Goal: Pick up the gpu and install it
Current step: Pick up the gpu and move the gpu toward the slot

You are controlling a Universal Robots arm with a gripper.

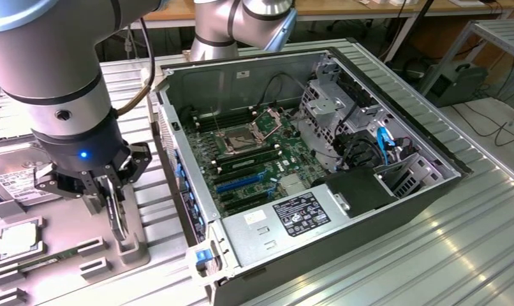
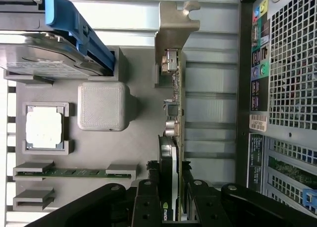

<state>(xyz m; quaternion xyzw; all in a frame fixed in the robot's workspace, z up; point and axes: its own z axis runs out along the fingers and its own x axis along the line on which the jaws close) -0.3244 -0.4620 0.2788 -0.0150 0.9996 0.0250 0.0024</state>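
The gripper point(image 1: 112, 191) has its fingers point(image 2: 147, 202) pinched close on the graphics card point(image 1: 117, 220), one on each face. The card stands on edge over the grey tray point(image 1: 136, 250), and I can't tell whether it still sits in it. Its silver bracket point(image 2: 176, 24) is at the end away from the grip. In the exterior view, the open computer case point(image 1: 214, 80) lies at three o'clock from the card and the hard drive point(image 1: 14, 182) at nine.

Upright gpu point(image 1: 117, 220) between fingers point(image 1: 98, 190), open case point(image 1: 214, 80) beside

Blk gpu point(image 2: 168, 160), silver bracket point(image 2: 174, 26), grey tray point(image 2: 141, 148), blue rail point(image 2: 74, 26)
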